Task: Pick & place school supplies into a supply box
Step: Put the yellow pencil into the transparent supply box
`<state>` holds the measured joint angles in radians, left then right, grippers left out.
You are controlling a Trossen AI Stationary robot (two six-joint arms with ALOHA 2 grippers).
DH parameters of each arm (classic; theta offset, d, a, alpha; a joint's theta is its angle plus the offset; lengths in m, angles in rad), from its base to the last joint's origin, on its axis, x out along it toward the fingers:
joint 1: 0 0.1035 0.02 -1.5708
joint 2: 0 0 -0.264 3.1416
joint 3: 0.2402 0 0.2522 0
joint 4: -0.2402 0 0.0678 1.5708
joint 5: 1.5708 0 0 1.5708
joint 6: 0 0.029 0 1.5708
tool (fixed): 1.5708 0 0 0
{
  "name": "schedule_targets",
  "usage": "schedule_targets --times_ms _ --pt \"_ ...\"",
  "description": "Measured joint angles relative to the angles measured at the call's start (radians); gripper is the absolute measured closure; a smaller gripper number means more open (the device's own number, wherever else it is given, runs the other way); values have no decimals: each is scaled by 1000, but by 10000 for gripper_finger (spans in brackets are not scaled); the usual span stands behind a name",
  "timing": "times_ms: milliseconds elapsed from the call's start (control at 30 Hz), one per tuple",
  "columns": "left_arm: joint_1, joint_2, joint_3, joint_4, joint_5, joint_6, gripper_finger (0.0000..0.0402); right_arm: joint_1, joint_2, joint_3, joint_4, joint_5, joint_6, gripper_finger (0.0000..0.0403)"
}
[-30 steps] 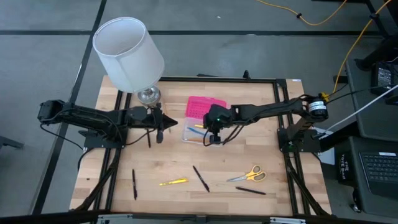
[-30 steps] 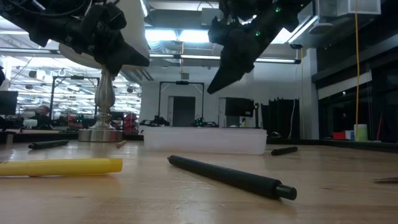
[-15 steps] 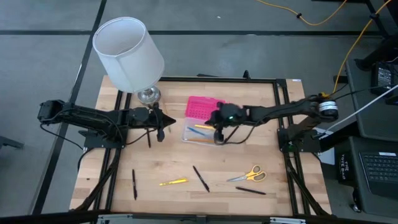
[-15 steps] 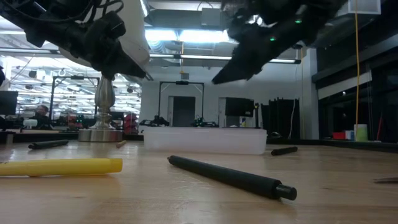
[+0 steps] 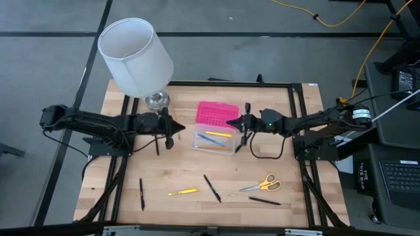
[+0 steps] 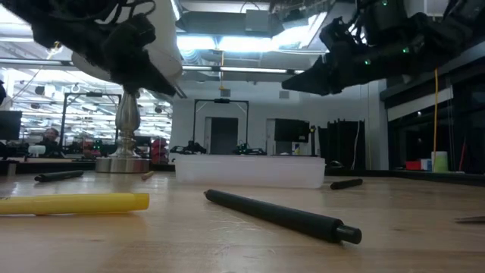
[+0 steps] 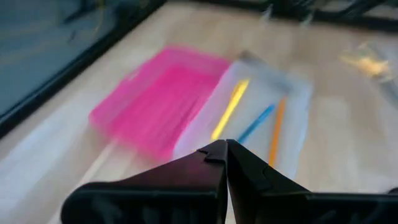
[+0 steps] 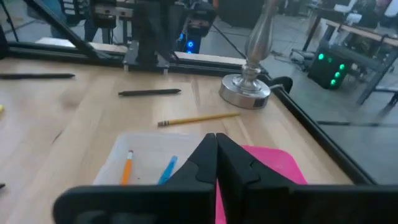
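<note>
Clear-based supply box, pink dotted lid, pens inside

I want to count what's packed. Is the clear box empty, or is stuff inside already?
Not empty. The clear box lies open beside its pink lid, with a yellow pen, a blue pen and an orange pencil inside.

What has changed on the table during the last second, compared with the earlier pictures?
The right hand, shut and empty, has drawn back from above the clear base toward the table's right side, ending just beside the pink lid. The left hand stayed shut and hovering left of the base. The pens and pencil in the base, the supplies at the front and the lamp have not moved.
</note>
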<state>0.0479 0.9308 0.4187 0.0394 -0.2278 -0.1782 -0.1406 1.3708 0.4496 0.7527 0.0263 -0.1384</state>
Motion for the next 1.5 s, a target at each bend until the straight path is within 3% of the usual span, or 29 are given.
schedule_targets --times_ms 200,433,833,1233,1500 --pt "-74 22 188 -417 -149 -179 400 0 2 8 -37 4 50 385" --pt "-82 44 312 -617 -220 -378 400 0 2 8 -38 6 50 397" --pt "-36 45 322 -724 -180 -594 398 0 2 8 -73 6 48 373" --pt "-25 65 322 -721 -246 -674 397 0 2 8 -82 6 49 397" --pt "8 175 322 -719 -230 -700 360 0 2 8 -80 7 48 377"
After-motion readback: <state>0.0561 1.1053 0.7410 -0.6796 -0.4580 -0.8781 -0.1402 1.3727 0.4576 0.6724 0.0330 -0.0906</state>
